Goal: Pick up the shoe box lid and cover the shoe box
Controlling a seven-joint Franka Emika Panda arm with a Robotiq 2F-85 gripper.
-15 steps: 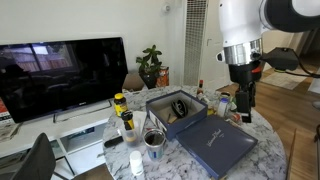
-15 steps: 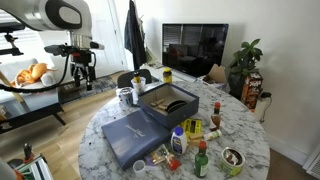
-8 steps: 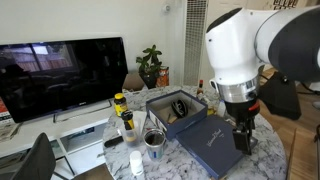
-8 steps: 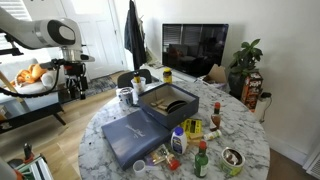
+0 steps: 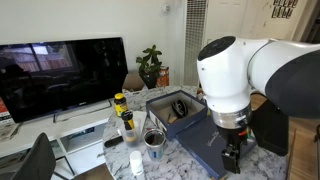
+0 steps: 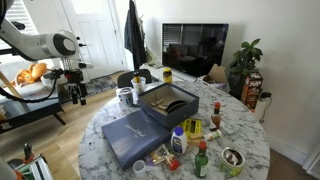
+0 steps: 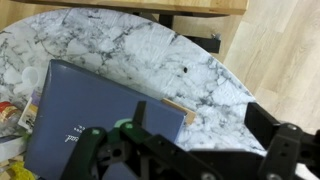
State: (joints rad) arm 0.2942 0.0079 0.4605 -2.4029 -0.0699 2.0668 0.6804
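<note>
- One step is in hand, and it is the first: the approach to the shoe box lid (image 7: 100, 115). Nothing is grasped yet.
- The jaws stand wide apart and empty in the wrist view, hanging over the rim of the marble worktop (image 7: 150, 45), with one corner of the lid below them.
- The lid lies flat on the worktop, just beside the open shoe box (image 6: 167, 100), in both exterior views.
- It is a wide, dark blue-grey panel with a small pale print on top. A tan strip shows along one edge near a corner.
- The panel looks too broad to span, so the next move probably calls for coming down over one edge and pinching the shallow rim. Then the lid must be lifted level, carried over the box and squared to its outline.
- Bottles (image 6: 178, 140) crowd the far side of the lid, so a swinging lid could knock them.
</note>
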